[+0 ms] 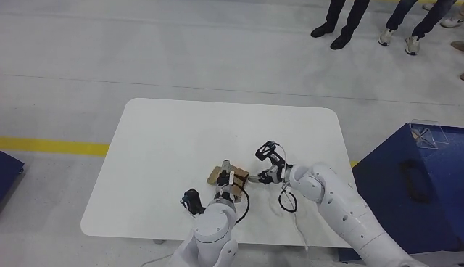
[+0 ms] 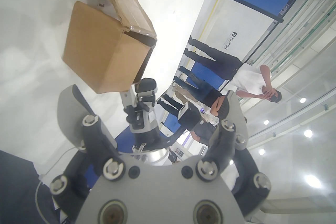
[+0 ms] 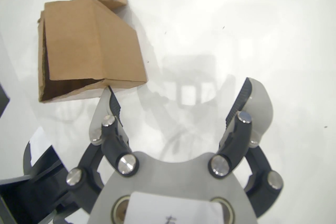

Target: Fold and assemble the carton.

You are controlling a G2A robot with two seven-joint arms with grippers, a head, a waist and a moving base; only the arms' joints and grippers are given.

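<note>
Though squared into a sleeve, not closed yet: reads as the flap-folding step. Roughly mid white surface, on its side: carton, one end gaping, flaps loose. At 3 o'clock of it: right tool, spread wide, holding nothing, one fingertip touching the open end's edge. At 6 o'clock: left tool, also spread, empty, close to the carton, contact unclear. Next, probably: brace body with left, push loose flap inward with right, avoid sliding it.

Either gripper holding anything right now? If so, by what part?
Nothing is held. The left gripper and right gripper are open; one right fingertip sits at the carton's edge.
</note>
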